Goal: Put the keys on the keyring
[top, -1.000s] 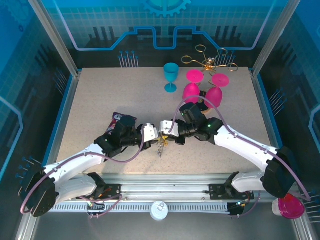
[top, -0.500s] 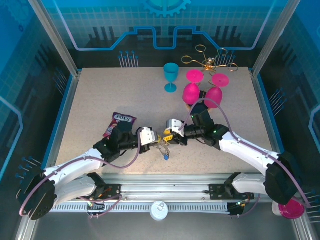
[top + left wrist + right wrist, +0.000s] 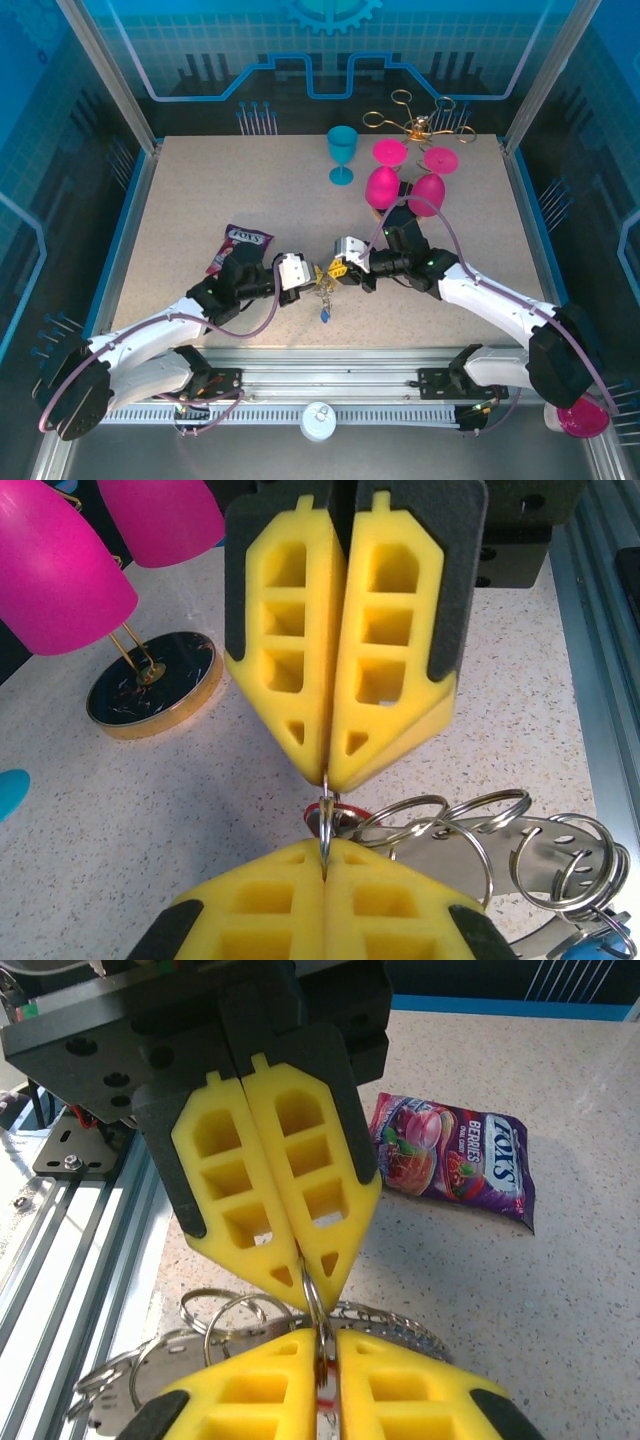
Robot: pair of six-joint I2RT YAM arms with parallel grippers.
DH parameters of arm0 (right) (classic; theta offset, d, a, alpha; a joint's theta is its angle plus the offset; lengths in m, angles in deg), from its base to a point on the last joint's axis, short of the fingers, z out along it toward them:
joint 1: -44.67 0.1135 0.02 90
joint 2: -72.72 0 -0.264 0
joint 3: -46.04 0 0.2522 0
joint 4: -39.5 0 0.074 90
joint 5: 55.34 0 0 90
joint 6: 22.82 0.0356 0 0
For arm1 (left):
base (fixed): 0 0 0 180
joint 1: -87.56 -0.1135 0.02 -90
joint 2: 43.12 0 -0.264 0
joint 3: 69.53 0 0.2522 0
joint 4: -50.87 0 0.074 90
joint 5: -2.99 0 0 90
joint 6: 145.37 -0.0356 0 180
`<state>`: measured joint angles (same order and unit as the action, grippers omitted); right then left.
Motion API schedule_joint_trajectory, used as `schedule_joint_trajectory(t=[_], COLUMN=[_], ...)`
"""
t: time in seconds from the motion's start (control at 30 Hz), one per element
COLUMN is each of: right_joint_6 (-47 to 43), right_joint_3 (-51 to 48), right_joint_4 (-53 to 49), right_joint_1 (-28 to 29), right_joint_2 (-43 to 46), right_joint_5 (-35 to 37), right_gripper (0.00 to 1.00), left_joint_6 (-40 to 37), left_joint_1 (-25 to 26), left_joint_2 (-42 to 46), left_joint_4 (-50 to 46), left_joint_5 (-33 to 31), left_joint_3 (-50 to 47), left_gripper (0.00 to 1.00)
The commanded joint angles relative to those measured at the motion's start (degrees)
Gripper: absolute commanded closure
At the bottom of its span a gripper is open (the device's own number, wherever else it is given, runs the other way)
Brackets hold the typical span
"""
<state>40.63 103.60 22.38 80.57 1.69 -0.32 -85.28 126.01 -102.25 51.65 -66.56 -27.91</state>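
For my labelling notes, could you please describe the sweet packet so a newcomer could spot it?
On the table's left half, just beyond the left arm, lies the packet, flat. It alone is a printed purple-and-red bag; its neighbours are goblets and keys.

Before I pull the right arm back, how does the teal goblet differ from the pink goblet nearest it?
Colour: the teal goblet is teal, the pink goblet magenta. Pose: the teal goblet stands upright on its foot; the pink goblet has its foot above its bowl, inverted or tipped. Clearance: bare table separates the teal goblet from the right arm; the pink goblet's bowl sits just beyond it. Both share one goblet shape.
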Motion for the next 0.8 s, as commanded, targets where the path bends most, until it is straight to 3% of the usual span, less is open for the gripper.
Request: schedule_joint_trajectory(t=[0.0,0.13,0.57,0.67,0.77], right_joint_6=[0.69,0.96,2.29,2.77,2.9], right_joint_3=[-0.37,-0.37,0.43,-0.42,-1.42], right_joint_4=[-0.76,-0.8,0.0,1.89,3.82], right_joint_1=[-0.92,-0.91,-0.77,-0.92,-1.01], right_joint_2=[1.26,0.86,-2.92,-1.23,0.19], right_joint_5=[-0.61,-0.61,0.36,-0.77,-2.02], right_gripper=[0.91,1.0,1.0,0.85,0.78], left_joint_6=[0.98,0.99,2.05,2.03,2.27], left_joint_1=[0.01,0.03,-0.03,-0.02,-0.08], left_joint_2=[1.39,1.39,1.92,1.68,1.4], left_joint_4=[3.36,3.72,8.04,8.04,8.41], left_joint_5=[1.26,1.48,3.75,3.39,3.46], left_joint_3=[-0.76,-0.69,-1.57,-1.82,-1.99], left_gripper=[1.0,1.0,1.0,1.0,1.0])
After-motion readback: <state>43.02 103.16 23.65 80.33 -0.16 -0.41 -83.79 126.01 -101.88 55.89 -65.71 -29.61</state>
